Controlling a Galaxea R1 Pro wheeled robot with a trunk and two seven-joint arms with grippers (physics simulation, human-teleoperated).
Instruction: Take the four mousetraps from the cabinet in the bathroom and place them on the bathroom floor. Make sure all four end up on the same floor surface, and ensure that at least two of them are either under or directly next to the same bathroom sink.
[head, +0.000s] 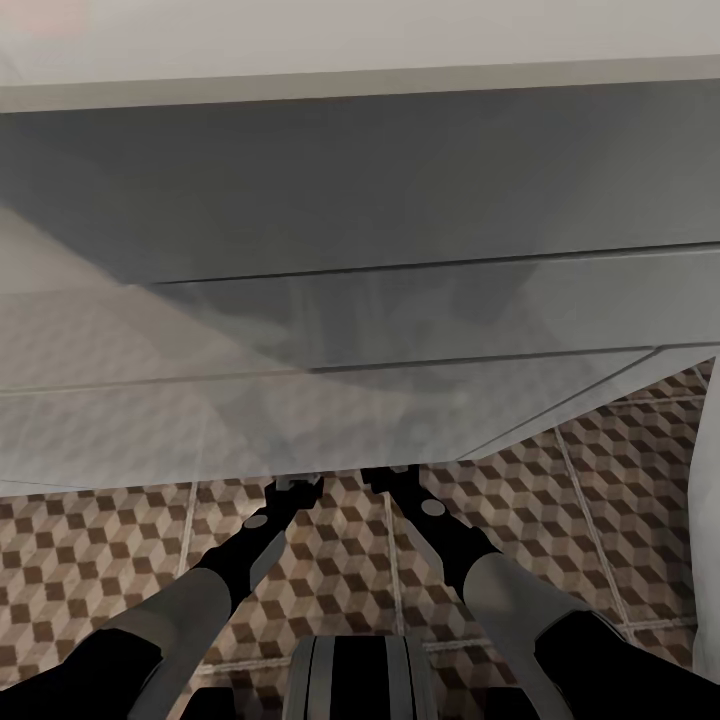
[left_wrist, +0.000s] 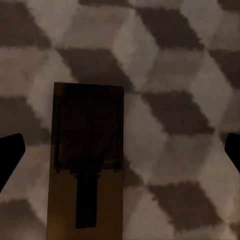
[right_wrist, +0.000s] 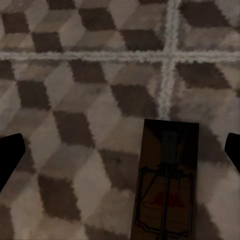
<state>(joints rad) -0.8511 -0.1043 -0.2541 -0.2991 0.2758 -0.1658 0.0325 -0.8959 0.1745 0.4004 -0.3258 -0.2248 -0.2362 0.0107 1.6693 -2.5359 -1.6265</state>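
Note:
One mousetrap (left_wrist: 87, 160), a flat tan rectangle with dark metal parts, lies on the cube-patterned bathroom floor (left_wrist: 175, 65). My left gripper (left_wrist: 120, 155) hovers just above it, open, the dark fingertips (left_wrist: 10, 155) wide apart. A second mousetrap (right_wrist: 167, 182) lies on the floor (right_wrist: 75, 125) below my right gripper (right_wrist: 120, 152), also open and holding nothing. In the head view both grippers, left (head: 295, 490) and right (head: 395, 482), reach under the front edge of the sink's white floating vanity (head: 360, 200). The cabinet is in view.
The vanity's drawer fronts (head: 400, 310) hang low just ahead of my arms. A white curved surface (head: 706, 480) rises at the right edge. Open tiled floor (head: 100, 540) lies to the left and right of my arms.

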